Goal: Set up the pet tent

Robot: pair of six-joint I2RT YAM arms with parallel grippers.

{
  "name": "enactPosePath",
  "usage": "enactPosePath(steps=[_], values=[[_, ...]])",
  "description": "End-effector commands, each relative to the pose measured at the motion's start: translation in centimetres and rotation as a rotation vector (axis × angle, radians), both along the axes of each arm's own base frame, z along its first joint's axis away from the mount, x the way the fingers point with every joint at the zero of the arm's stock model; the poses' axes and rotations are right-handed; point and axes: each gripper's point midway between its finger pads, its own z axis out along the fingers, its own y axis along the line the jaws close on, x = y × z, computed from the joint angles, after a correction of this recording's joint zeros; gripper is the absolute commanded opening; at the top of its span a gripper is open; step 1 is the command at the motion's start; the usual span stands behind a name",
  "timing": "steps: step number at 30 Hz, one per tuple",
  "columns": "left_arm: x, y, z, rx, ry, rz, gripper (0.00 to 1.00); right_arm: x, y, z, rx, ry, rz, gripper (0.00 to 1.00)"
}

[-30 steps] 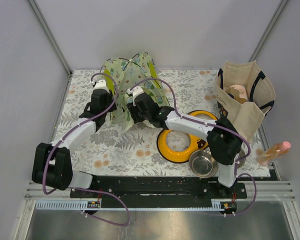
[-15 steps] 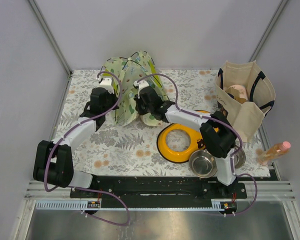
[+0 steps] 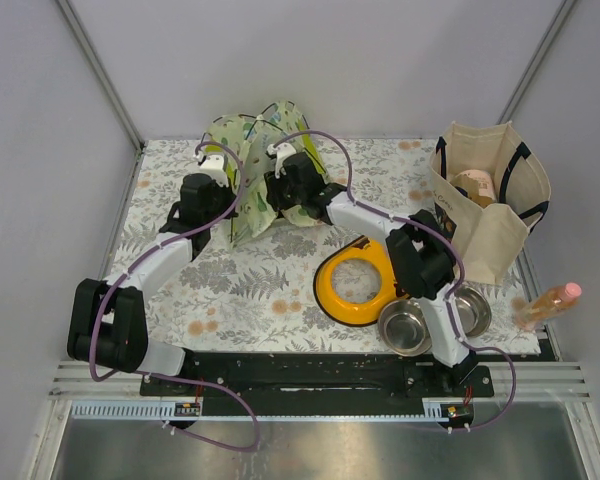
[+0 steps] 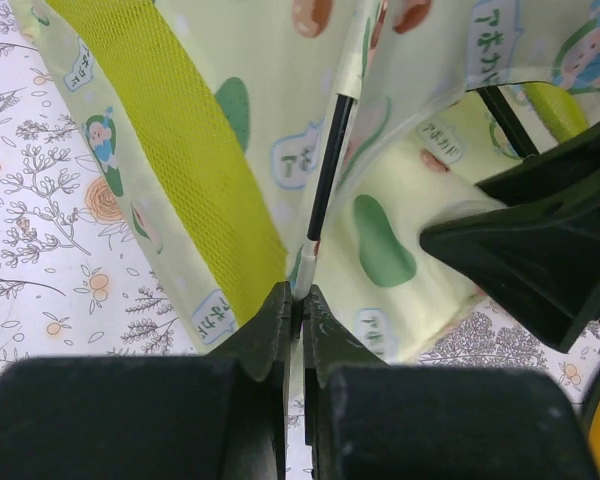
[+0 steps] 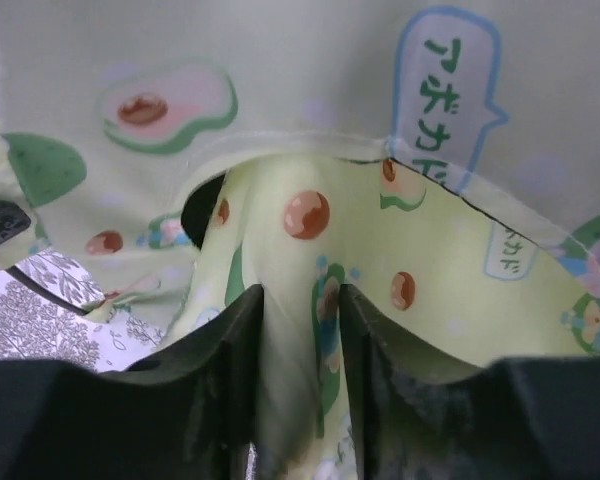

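At the near right corner of the tabletop (image 3: 240, 290), two steel bowls (image 3: 404, 326) are seen side by side, with a yellow ring feeder (image 3: 352, 287) just beyond them. A bottle (image 3: 550, 303) is laid at the right edge, and a canvas bag (image 3: 490, 215) is stood behind it. The pet tent (image 3: 250, 215) is held up against the far edge, left of middle. The left gripper (image 4: 295, 295) is clamped tight on the lower end of a black pole (image 4: 327, 165). A fold of tent fabric is caught between the narrowly parted fingers of the right gripper (image 5: 300, 300); whether it is pinched cannot be told.
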Motion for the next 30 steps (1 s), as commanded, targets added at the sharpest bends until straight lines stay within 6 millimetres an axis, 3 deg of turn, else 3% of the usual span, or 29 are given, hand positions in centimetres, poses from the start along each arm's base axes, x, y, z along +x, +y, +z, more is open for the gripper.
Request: enactPosePath(steps=[1, 3, 10, 13, 17, 19, 22, 26, 28, 30], values=[[0.5, -1.5, 1.6, -0.097, -0.009, -0.021, 0.02, -0.7, -0.5, 4.4, 0.071, -0.048, 0.011, 0.54], [0.5, -1.7, 1.7, -0.112, -0.004, -0.024, 0.04, -1.5, -1.2, 5.5, 0.097, -0.040, -0.009, 0.65], [0.1, -1.4, 1.4, -0.119, 0.023, 0.001, 0.23, -5.1, -3.9, 8.8, 0.259, 0.028, -0.111, 0.85], [-0.2, -1.8, 1.2, -0.130, 0.038, -0.019, 0.32, -6.3, -5.1, 9.7, 0.317, 0.055, -0.156, 0.88], [-0.8, -3.1, 0.4, -0.147, 0.070, -0.103, 0.58, -7.9, -7.0, 10.6, 0.367, 0.080, -0.220, 0.88], [-0.6, -3.4, 0.0, -0.154, 0.064, -0.114, 0.60, -9.3, -7.3, 10.8, 0.410, 0.107, -0.205, 0.88], [0.2, -3.3, 0.0, -0.163, 0.045, -0.091, 0.47, -11.8, -7.4, 10.4, 0.465, 0.173, -0.155, 0.85], [0.2, -3.0, 0.1, -0.165, 0.051, -0.068, 0.14, -14.4, -7.6, 9.3, 0.466, 0.233, -0.129, 0.84], [-0.4, -2.9, 0.4, -0.179, 0.056, -0.051, 0.03, -15.7, -7.6, 8.3, 0.457, 0.253, -0.131, 0.84], [-1.4, -2.5, 0.7, -0.215, 0.064, -0.001, 0.00, -16.9, -7.4, 7.6, 0.461, 0.276, -0.143, 0.81]])
